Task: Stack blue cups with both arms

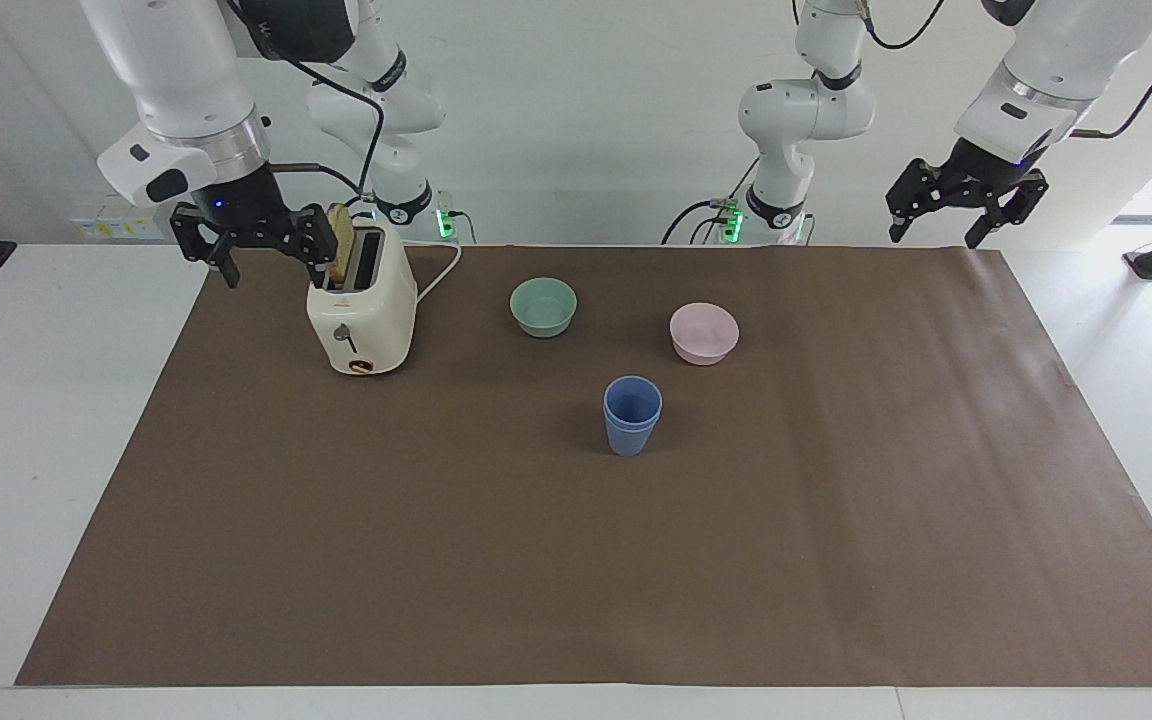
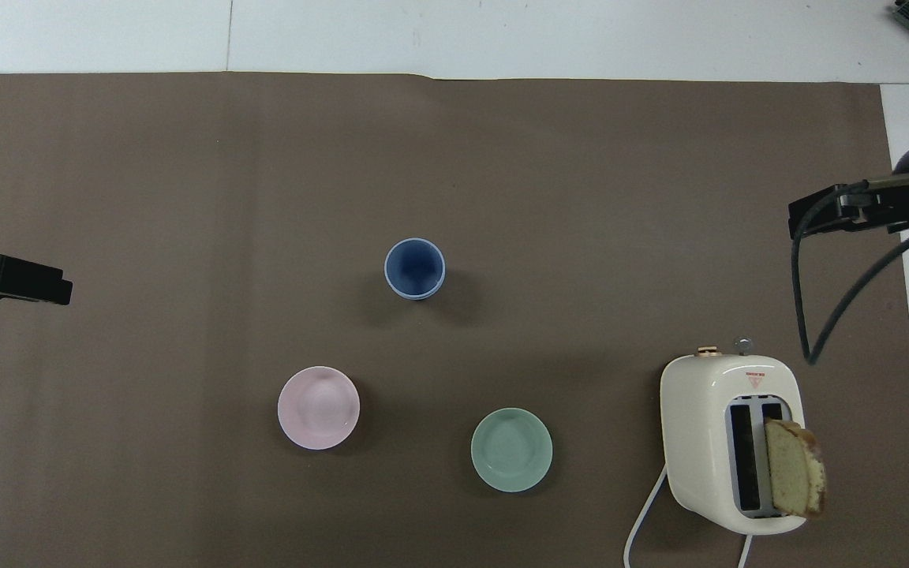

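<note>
The two blue cups stand nested, one inside the other, upright near the middle of the brown mat. My right gripper hangs open and empty in the air beside the toaster, over the mat's edge at the right arm's end; in the overhead view the right gripper shows at that same edge. My left gripper hangs open and empty over the mat's corner at the left arm's end, and the left gripper just pokes into the overhead view. Neither gripper is near the cups.
A cream toaster with a bread slice in one slot stands at the right arm's end. A mint-green bowl and a pale pink bowl sit nearer to the robots than the cups. The brown mat covers the table.
</note>
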Action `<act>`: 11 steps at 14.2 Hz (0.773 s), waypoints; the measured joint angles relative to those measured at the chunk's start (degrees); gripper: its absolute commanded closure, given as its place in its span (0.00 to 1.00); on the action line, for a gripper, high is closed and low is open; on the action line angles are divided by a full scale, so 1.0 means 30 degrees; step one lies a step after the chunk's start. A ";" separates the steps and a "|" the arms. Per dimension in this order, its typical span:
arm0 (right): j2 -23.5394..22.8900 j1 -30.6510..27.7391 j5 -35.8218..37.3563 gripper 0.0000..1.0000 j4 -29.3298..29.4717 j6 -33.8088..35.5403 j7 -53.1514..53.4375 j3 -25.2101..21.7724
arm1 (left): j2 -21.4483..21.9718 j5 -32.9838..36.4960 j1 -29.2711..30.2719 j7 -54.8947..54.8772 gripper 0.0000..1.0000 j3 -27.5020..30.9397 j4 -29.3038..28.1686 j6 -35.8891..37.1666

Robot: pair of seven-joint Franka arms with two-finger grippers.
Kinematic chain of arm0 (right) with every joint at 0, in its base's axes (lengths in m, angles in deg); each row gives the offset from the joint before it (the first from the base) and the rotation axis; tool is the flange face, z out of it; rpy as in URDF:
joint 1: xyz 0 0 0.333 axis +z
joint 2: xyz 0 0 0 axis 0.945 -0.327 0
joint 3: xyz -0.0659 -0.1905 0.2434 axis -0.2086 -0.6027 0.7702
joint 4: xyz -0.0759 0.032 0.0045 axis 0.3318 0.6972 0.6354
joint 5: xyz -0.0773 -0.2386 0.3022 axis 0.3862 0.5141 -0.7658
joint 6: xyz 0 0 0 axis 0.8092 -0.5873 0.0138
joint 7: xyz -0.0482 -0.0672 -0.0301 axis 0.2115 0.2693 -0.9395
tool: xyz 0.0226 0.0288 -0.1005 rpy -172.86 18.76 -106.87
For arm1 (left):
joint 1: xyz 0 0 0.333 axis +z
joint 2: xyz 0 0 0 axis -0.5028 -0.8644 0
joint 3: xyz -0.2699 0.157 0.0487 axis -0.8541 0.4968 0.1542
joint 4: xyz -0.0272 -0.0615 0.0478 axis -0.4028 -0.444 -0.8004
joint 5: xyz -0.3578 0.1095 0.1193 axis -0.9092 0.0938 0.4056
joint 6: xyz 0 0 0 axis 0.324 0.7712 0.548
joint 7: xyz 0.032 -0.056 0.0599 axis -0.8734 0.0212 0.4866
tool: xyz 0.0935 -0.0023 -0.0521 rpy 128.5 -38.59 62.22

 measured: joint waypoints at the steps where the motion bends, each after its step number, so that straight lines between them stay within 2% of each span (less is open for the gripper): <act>1: 0.0030 0.0000 0.0000 0.00 -0.0054 -0.0001 0.0000 0.0001 | 0.0000 0.0000 0.0000 0.0000 0.00 0.0000 0.0000 0.0000; 8: 0.0029 0.0001 -0.0013 0.00 -0.0126 -0.0007 0.0000 0.0025 | 0.0000 0.0000 0.0000 0.0000 0.00 0.0000 0.0000 0.0000; 11: 0.0030 -0.0008 -0.1040 0.00 -0.0132 -0.0007 0.0000 0.0061 | 0.0000 0.0000 0.0000 0.0000 0.00 0.0000 0.0000 0.0000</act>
